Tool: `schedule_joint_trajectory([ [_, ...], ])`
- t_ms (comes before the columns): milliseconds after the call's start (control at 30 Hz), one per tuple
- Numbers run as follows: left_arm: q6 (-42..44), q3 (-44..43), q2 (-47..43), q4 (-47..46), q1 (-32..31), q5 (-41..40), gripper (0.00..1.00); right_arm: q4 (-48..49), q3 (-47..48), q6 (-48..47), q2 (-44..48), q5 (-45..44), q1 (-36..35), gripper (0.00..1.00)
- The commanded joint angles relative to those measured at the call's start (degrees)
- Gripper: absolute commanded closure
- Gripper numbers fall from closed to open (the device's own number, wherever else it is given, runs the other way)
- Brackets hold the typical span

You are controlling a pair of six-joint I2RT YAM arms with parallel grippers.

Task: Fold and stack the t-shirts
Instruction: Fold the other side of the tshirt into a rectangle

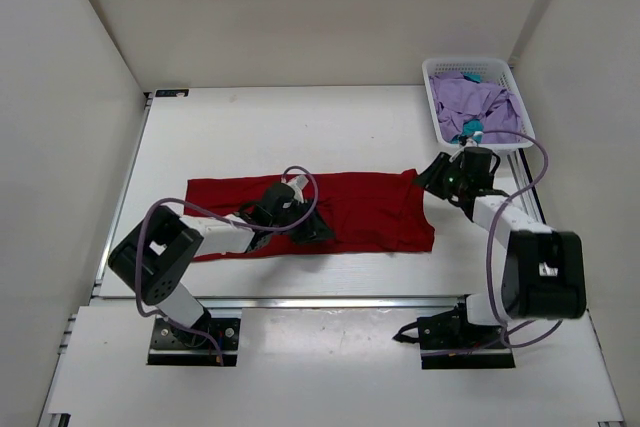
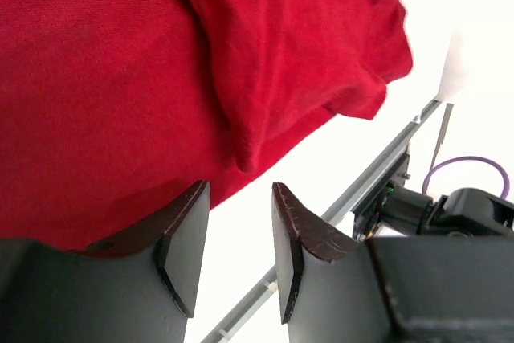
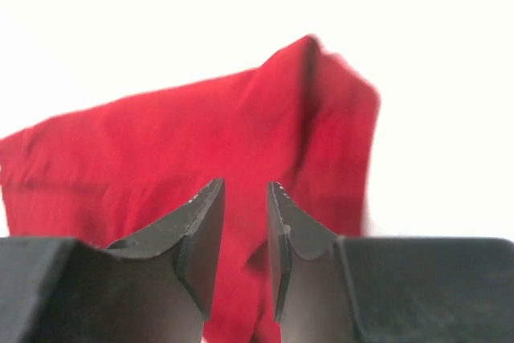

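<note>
Left gripper (image 2: 238,190) hung open-jawed at the near edge of the red t-shirt (image 1: 370,212), its long axis left-right; right gripper (image 3: 245,186), likewise parted, faced its right end

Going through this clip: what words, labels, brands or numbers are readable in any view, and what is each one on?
No text can be read in any view.
A white mark on the right arm's black housing: too small to read.
The red t-shirt, lavender t-shirt and white basket: no print or label visible.
</note>
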State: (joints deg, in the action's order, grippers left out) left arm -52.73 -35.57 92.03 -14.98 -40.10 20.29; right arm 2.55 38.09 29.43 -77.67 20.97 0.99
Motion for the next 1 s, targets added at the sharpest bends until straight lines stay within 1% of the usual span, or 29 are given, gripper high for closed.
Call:
schedule_joint_trajectory([
  [0, 2.4, 2.2, -5.0, 0.8, 1.5, -1.6, 0.53, 9.4, 3.2, -0.7, -5.9, -1.6, 2.5, 0.74],
  [133, 3.2, 3.7, -6.5, 0.9, 3.8, -1.7, 0.53, 11.5, 5.3, -1.2, -10.6, 0.6, 3.0, 0.73],
  [167, 3.5, 3.8, -6.7, 1.1, 4.1, -1.7, 0.53, 11.4, 6.3, -1.1, -11.4, 1.3, 3.4, 0.74],
  [267, 4.4, 3.8, -6.2, 1.6, 5.8, -1.5, 0.54, 11.9, 7.4, -1.3, -14.3, 2.8, 3.1, 0.74],
  [333, 4.5, 4.2, -5.7, 1.4, 6.3, -1.7, 0.53, 13.7, 7.5, -0.2, -16.4, 5.6, 3.6, 0.73],
  [367, 4.4, 4.5, -5.6, 1.3, 6.6, -1.6, 0.53, 14.1, 7.5, 0.1, -17.3, 5.8, 3.6, 0.74],
  [633, 4.6, 5.0, -3.7, 0.5, 7.4, -1.1, 0.54, 14.9, 8.3, 0.8, -20.5, 7.1, 2.6, 0.73],
  [733, 5.0, 5.1, -3.4, 1.2, 7.8, -1.0, 0.54, 16.3, 8.4, 1.6, -20.5, 8.1, 3.0, 0.9],
  [767, 5.4, 5.3, -3.4, 1.2, 8.1, -1.1, 0.54, 16.5, 8.7, 1.8, -20.2, 7.9, 3.0, 0.92],
  [800, 5.4, 5.8, -3.3, 1.3, 8.5, -1.3, 0.55, 16.4, 8.8, 1.5, -20.2, 7.5, 3.1, 0.98],
  [833, 5.8, 6.0, -3.3, 1.6, 9.2, -1.0, 0.56, 15.8, 9.5, 1.4, -20.3, 7.7, 3.1, 1.0],
  [900, 5.6, 8.1, -3.6, 0.8, 9.5, -1.5, 0.57, 14.4, 11.7, 1.2, -21.6, 7.4, 3.1, 1.0],
  [967, 6.7, 8.1, -3.8, 1.7, 9.2, -2.1, 0.57, 13.9, 14.0, 1.2, -22.7, 7.2, 3.3, 1.0],
])
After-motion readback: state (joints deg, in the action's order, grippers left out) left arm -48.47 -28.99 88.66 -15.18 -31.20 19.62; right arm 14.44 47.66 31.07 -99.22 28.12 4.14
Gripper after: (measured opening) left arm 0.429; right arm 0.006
